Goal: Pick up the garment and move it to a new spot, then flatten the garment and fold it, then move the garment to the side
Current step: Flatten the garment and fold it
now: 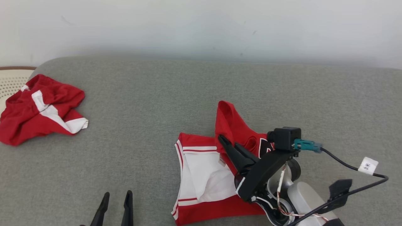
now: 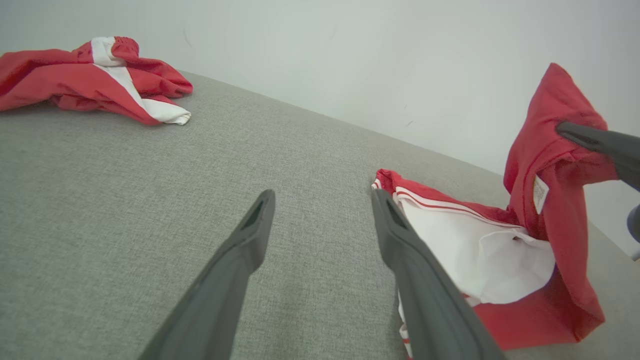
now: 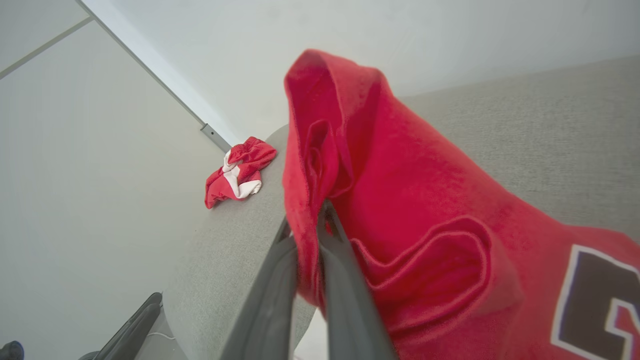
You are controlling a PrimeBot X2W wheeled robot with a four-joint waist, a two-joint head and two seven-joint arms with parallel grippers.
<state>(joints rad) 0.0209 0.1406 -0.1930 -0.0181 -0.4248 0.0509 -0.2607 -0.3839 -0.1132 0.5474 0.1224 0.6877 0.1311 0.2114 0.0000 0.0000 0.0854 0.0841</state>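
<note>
While the right hand (image 1: 228, 141) pinches a soft red fold of the jersey (image 1: 201, 175) above the grey woven counter (image 1: 141, 103), the dark, tapered left hand (image 1: 117, 193) stands spread wide.

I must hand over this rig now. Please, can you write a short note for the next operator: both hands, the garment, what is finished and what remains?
Left hand: open, holds nothing, over the grey surface, left of the garment.
Right hand: shut on a red edge of the garment and holds that part up; the rest lies on the surface.
Second red garment: crumpled at far left, away from both hands.
Done: garment grasped.
Left: flatten it, fold it, move it aside.
</note>
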